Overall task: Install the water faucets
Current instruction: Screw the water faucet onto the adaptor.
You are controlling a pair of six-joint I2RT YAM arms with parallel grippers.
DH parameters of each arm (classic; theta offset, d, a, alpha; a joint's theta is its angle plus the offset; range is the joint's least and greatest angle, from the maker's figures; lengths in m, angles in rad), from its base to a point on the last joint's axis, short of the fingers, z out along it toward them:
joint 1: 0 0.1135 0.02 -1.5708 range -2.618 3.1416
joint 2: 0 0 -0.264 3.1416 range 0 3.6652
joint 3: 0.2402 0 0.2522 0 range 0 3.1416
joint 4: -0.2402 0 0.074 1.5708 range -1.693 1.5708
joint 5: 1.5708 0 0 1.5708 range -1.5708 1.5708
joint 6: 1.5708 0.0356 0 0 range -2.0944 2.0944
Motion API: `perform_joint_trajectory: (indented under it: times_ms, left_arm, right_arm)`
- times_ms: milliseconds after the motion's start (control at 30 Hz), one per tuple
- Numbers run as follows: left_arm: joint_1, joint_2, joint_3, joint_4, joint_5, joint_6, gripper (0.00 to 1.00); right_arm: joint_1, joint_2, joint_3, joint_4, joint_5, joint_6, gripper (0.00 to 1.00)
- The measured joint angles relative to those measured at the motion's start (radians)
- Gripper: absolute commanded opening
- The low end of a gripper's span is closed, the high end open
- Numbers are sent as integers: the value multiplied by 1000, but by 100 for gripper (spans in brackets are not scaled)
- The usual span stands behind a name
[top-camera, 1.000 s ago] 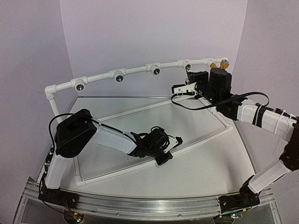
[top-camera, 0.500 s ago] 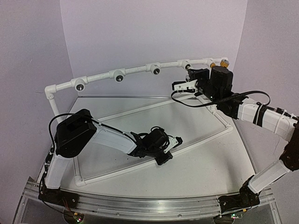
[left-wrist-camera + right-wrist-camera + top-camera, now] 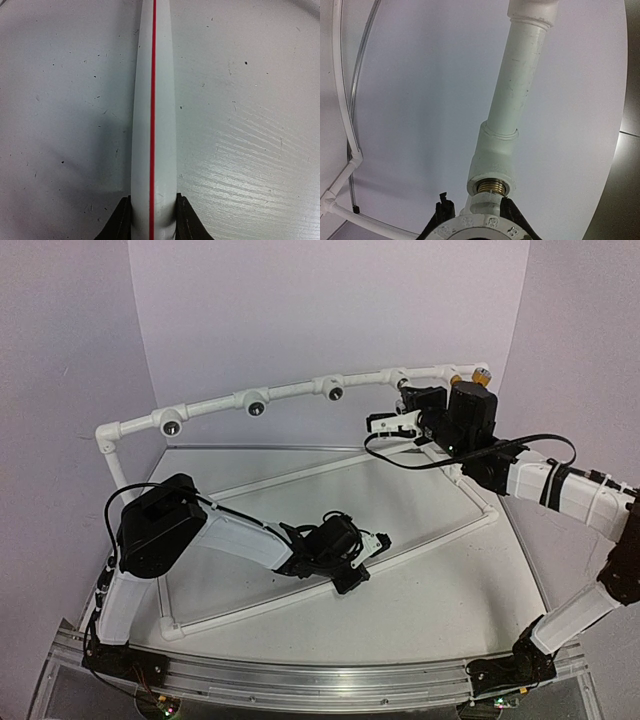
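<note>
Cross-threading looms: the right gripper [image 3: 477, 212], closed on the white faucet [image 3: 470, 231], holds it at the brass socket [image 3: 492, 187], possibly tilted. If the left gripper [image 3: 152, 220], clamped on the red-striped pipe [image 3: 152, 100], slips, that pipe could twist.

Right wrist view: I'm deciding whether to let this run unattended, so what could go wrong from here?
The white faucet in the right tool is right by the brass-threaded socket, seemingly slightly off-centre; it could cross-thread or jam. The left tool clamps the floor pipe; if that grip slips, the frame may shift under the push.
</note>
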Motion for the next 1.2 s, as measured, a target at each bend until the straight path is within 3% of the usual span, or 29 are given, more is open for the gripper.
perform_joint_trajectory:
  times_ms: [1200]
  left_arm:
    - [-1,1,0,1,0,-1,0]
  right_arm:
    - [26,76,121,-69,96,202,0]
